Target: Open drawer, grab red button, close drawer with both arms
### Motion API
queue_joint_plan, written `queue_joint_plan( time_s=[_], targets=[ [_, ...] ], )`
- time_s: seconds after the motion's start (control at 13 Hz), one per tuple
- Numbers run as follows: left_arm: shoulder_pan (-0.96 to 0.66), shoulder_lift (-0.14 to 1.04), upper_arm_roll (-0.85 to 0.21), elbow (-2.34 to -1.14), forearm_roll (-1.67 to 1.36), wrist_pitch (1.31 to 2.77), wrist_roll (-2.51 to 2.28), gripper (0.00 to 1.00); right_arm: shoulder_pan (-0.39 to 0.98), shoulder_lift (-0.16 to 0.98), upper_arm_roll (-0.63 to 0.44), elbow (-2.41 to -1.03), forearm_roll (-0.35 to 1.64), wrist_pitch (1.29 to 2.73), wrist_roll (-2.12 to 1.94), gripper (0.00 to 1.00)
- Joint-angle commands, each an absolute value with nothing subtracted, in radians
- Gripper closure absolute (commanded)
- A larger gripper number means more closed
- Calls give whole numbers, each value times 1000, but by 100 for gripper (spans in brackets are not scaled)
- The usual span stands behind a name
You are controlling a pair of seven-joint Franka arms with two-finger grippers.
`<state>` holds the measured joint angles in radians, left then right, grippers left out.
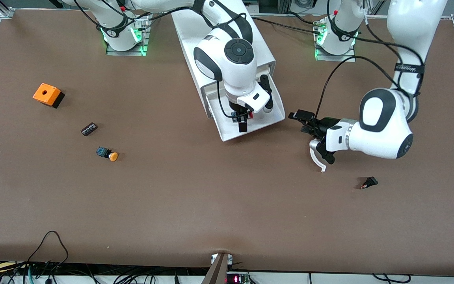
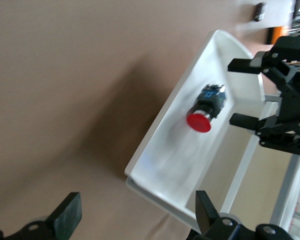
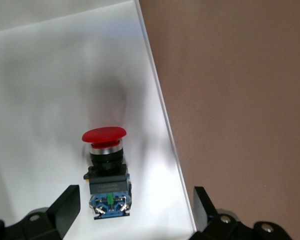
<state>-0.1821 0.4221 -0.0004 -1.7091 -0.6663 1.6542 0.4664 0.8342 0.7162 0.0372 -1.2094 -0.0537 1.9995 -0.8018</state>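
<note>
Two white arms reach out over the brown table (image 1: pixel 195 205). The white drawer (image 1: pixel 268 118) stands pulled out of its white cabinet (image 1: pixel 195 35), which sits between the two bases. The button (image 3: pixel 106 170) with the red mushroom head lies on its side on the drawer floor, close to one side wall, its blue terminal end pointing away from the head.

The right gripper (image 1: pixel 243 120) hangs straight down above the open drawer, right over the button. Its fingers (image 3: pixel 65 207) are spread wide, one on either side of the button, and neither touches it.

The left gripper (image 1: pixel 305 125) is tilted, just beside the drawer's front corner toward the left arm's end of the table. Its fingers (image 2: pixel 67 217) are also spread wide and hold nothing; its wrist view looks along the drawer at the button (image 2: pixel 206 107) and at the right gripper (image 2: pixel 250 92) above it.

Elsewhere on the table, toward the right arm's end, sit an orange box (image 1: pixel 48 95) with a hole in its top, a small dark block (image 1: pixel 89 129) nearer the front camera, and nearer again a button with a yellow-orange head (image 1: pixel 107 154). A small black part (image 1: pixel 369 182) lies toward the left arm's end, nearer the camera than the left gripper.
</note>
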Motion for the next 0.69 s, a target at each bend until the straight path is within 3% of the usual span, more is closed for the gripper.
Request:
queue_joint_plan(
  time_s=[0.0,0.61],
  targets=[
    [-192,354,-26,-1694,-493,1614,294,0,821,709,52,-1226,-29,1974,-848,0],
    [-236,333,-60,-1592,-177,1581,-350,0,810,712,52,-1249,-26,1982,-865,0]
  ],
)
